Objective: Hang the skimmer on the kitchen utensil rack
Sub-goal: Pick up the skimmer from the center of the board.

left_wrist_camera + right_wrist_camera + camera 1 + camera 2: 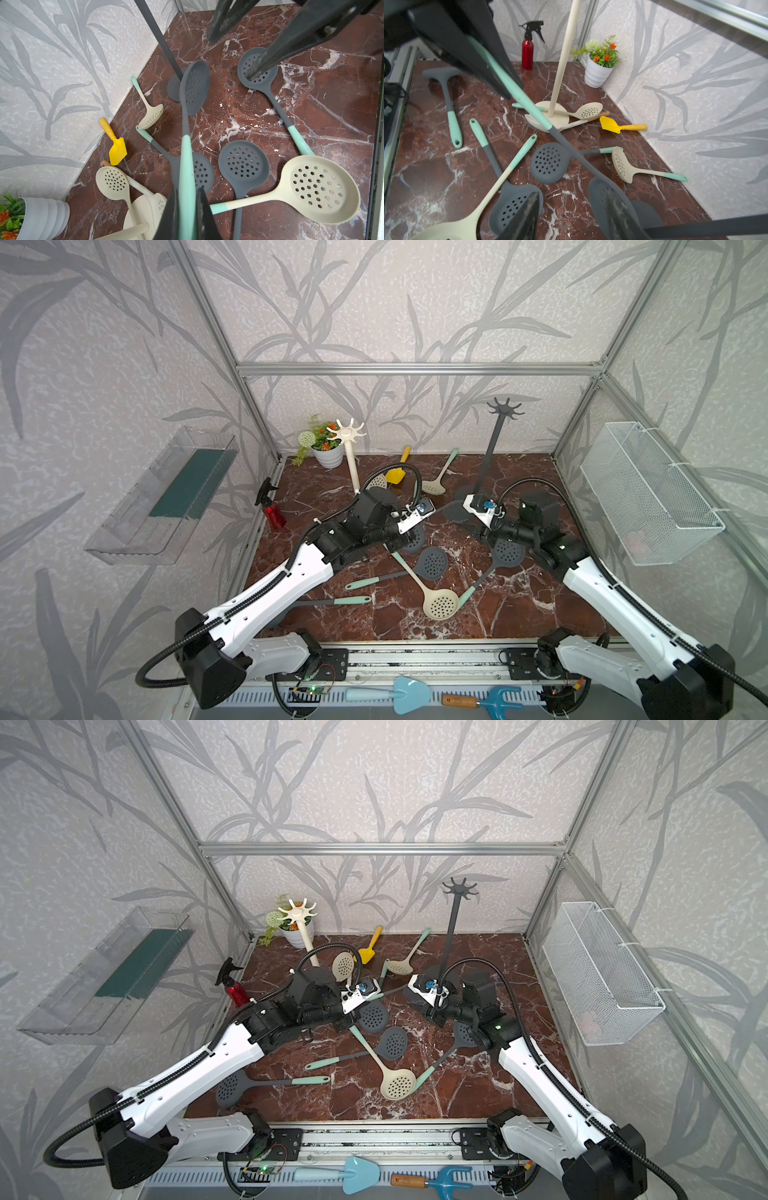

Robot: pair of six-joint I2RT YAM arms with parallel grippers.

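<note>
Cream plastic comes first, far left of what matters. The cream utensil rack (352,464), with a round base and a crown of hooks, stands at the back of the red-brown marble surface (519,605), behind my left arm.

Just right of it, the left fingers (169,216) are clenched on the mint-green handle of the grey silicone skimmer (195,87). That puts the skimmer in the air, above the loose skimmers lying on the surface. Its long axis runs straight out from those fingers, handle in the grip and head leading, across the middle toward my right arm.

The head is a matte, shallow oval pierced with round holes, on a thin grey neck that widens into the mint grip. I judge it soft enough to flex if squeezed on the bowl.

The right fingers (620,216) stand parted and grasp nothing that I can see. In the right wrist view the grey head sits low between them, close to one finger, and I cannot tell whether it touches.

Furthest right, the dark grey utensil rack (493,443), a slim post topped with a ring of hooks, rises just behind the right wrist, so the right arm is nearer to it. I cannot see the handle's tip behind the left grip. I judge that end must be freed to reach a hook.
</note>
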